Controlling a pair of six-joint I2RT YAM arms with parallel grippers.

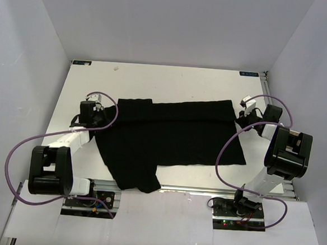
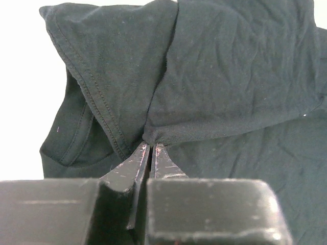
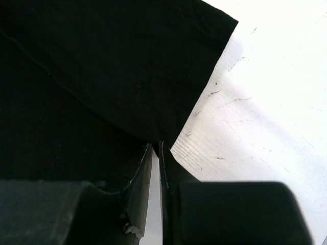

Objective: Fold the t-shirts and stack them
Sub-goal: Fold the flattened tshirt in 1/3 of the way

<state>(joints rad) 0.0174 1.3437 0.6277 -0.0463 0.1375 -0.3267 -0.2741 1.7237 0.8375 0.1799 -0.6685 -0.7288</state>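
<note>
- 1 black t-shirt (image 1: 168, 139) lies across the middle of the white counter (image 1: 172, 81). It reaches from near the left edge to near the right edge. A rumpled lobe of it runs down to the near edge.
- The left gripper (image 2: 151, 146) is at the shirt's left side, pressed together on a fold of cloth. It pinches where a doubled layer meets the sleeve hem.
- The right gripper (image 3: 156, 144) is at the shirt's right side with its fingers almost together. A thin slit of light shows between them. The cloth edge meets the tips, but I cannot tell whether it is gripped.
- The step in hand looks like a lengthwise fold, with 1 gripper at each side.
- To do it well, the right grip should be confirmed before any lift.
- Both sides should rise together, so the cloth between them stays taut and flat.
- The carried edge should land parallel to the opposite edge, with the loose sleeve tucked inside.
- The bunched lobe at the near edge will need smoothing, or the fold will set crooked.
</note>
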